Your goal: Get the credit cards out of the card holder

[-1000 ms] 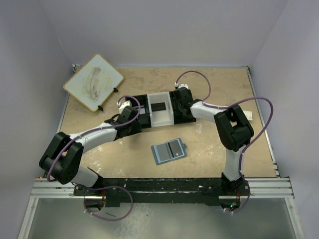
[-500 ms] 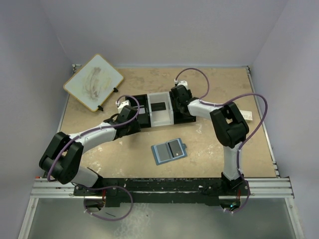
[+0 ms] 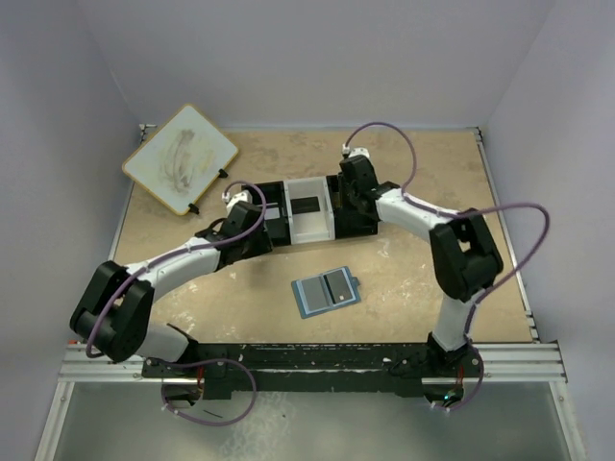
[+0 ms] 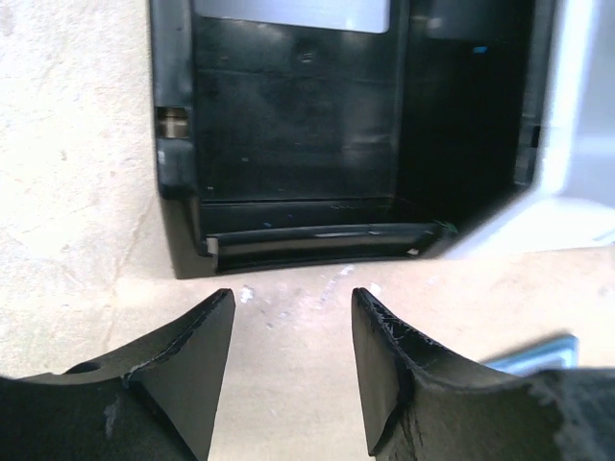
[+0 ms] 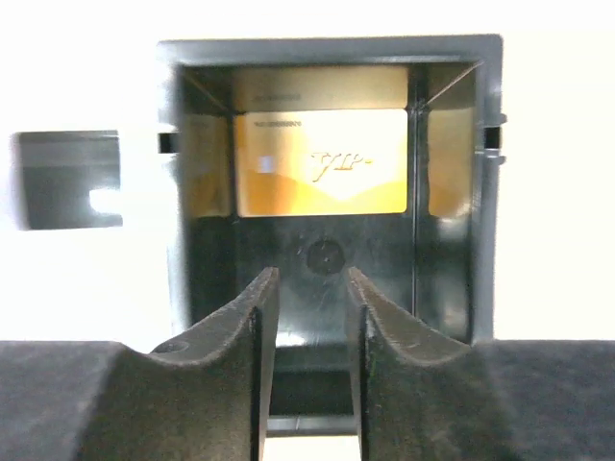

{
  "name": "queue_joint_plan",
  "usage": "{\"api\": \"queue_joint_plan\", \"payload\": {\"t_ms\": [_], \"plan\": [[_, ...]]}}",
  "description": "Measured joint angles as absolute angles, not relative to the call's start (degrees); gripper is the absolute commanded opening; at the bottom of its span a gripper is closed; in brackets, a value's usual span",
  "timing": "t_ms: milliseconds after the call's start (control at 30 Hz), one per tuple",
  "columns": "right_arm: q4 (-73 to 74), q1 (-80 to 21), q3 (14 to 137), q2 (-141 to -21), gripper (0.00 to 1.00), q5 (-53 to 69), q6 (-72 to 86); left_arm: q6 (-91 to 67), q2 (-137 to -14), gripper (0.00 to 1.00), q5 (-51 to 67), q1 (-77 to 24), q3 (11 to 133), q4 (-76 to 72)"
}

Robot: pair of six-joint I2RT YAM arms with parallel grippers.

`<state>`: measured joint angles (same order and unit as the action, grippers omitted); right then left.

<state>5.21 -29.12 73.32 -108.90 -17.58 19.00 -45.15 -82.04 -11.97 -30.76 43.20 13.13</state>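
Right arm [image 3: 463, 257] has swung its elbow out toward the tabletop's [image 3: 423, 163] right edge. The right end effector [image 5: 309, 279] is now slightly parted and empty, over the gold VIP card [image 5: 322, 163] in the tray's [image 3: 312, 230] right compartment. Left end effector [image 4: 291, 298] is spread, empty, at the left compartment. Card holder [image 3: 326, 291] lies open mid-tabletop, nearer the near edge. Beige speckled surface, pale lilac walls [image 3: 317, 58].

One card holder [image 3: 326, 290], one tray [image 3: 310, 229], one gold card [image 5: 320, 161], one whiteboard [image 3: 180, 158].
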Motion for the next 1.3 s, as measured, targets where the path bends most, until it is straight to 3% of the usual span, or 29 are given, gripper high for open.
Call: {"api": "queue_joint_plan", "payload": {"t_ms": [200,400,767,1033,1300], "plan": [[6.26,-29.12,69.65,-92.31,0.42,-13.02,19.99,-45.45,-75.0,0.54,-6.26,-30.76,40.91,11.16],[4.4,-29.82,54.76,-78.41,0.46,-3.64,26.55,-45.87,-71.16,0.58,-0.19,-32.88,37.78,8.69],[7.33,-31.14,27.16,-56.8,0.5,11.33,41.89,-40.51,-83.24,0.59,1.78,-43.35,42.83,4.56],[5.67,-31.22,18.17,-55.37,0.53,17.82,48.07,-36.29,-91.0,0.6,2.46,-45.3,47.46,2.59],[-5.02,-31.22,18.72,-65.54,0.52,20.4,51.05,-35.46,-92.71,0.54,5.17,-48.47,45.71,0.71]]}}
